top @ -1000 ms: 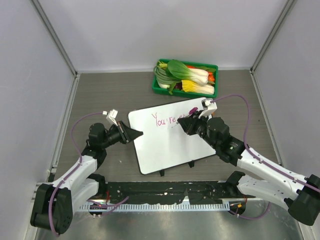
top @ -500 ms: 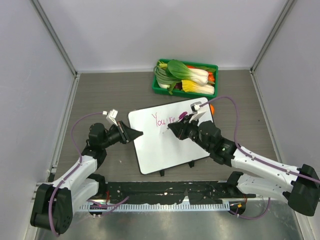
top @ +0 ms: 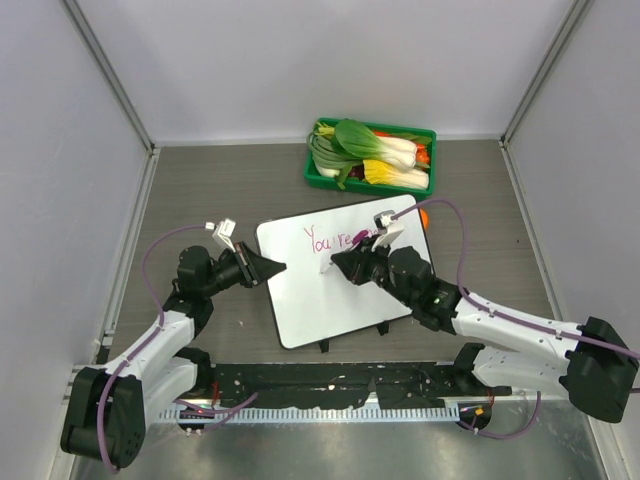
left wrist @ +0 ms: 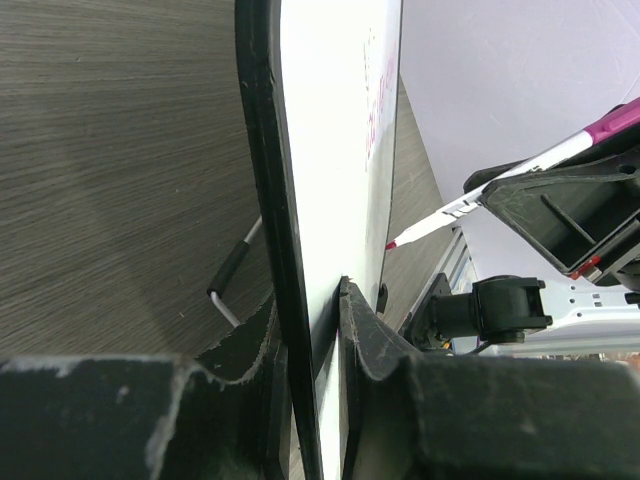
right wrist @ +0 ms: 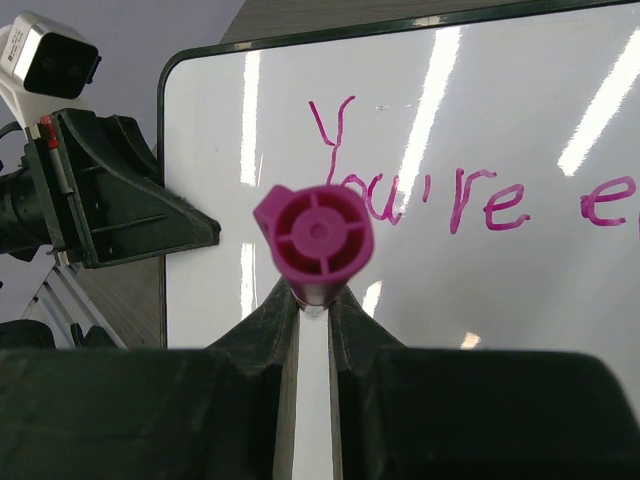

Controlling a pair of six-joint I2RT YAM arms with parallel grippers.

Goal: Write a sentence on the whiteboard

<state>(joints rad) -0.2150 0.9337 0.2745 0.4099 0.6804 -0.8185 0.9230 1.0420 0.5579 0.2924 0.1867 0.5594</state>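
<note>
One arm steadying, the other poised to write.
The left gripper (top: 276,267) pinched the left rim of the flat white, black-rimmed whiteboard (top: 330,295) on the grey wood-grain table (top: 200,190) — likely to stop it sliding under the pen. The right gripper (top: 336,264) was clamped tight on a slim white marker with a magenta cap (right wrist: 313,235), angled down below the thin pink handwritten sentence (right wrist: 450,195), "You're e…"; its tip seemed just off the surface from this angle.

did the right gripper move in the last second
Yes. The right gripper, with its marker, has shifted left across the whiteboard, from the end of the sentence toward its start.
</note>
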